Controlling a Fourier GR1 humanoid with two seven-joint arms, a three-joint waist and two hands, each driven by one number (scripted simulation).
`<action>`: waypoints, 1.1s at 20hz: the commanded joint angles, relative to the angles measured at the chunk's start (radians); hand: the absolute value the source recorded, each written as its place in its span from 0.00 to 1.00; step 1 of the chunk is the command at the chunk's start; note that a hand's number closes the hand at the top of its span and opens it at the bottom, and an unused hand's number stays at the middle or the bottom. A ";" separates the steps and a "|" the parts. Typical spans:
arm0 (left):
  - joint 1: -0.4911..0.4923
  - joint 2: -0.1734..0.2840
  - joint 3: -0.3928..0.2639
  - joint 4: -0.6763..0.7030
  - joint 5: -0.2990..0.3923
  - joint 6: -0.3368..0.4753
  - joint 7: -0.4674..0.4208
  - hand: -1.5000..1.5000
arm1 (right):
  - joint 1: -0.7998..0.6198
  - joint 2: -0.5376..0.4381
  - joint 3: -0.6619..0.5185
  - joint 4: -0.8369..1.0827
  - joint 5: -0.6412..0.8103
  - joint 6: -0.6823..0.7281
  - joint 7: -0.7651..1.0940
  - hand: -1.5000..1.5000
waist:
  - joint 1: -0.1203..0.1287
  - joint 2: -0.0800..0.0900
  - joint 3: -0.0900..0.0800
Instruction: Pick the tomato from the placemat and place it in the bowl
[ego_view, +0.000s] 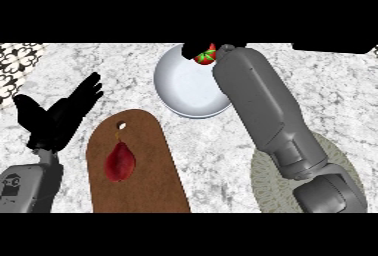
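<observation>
- White bowl (188, 90) holds nothing; right hand (195, 50) grips the tomato (206, 56) above its far rim.
- Left hand (59, 112) rests spread, left.
- Wooden board (148, 165) carries a red pear (119, 161).

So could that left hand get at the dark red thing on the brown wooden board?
Probably yes: the left hand rests open beside the brown wooden board, with nothing between it and the dark red thing.
</observation>
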 joint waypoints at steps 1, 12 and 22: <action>-0.019 -0.043 -0.041 0.019 -0.036 0.022 -0.031 0.50 | -0.022 0.001 -0.094 0.103 -0.118 -0.077 -0.044 1.00 | 0.022 0.014 0.000; -0.040 -0.023 -0.020 0.017 -0.014 0.006 -0.003 0.50 | -0.052 0.000 -0.198 0.220 -0.192 -0.307 -0.325 0.00 | 0.026 0.013 0.000; 0.010 -0.011 0.011 0.016 -0.013 0.016 -0.010 0.50 | -0.053 -0.107 -0.241 0.267 -0.180 -0.494 -0.413 0.00 | -0.023 -0.010 0.000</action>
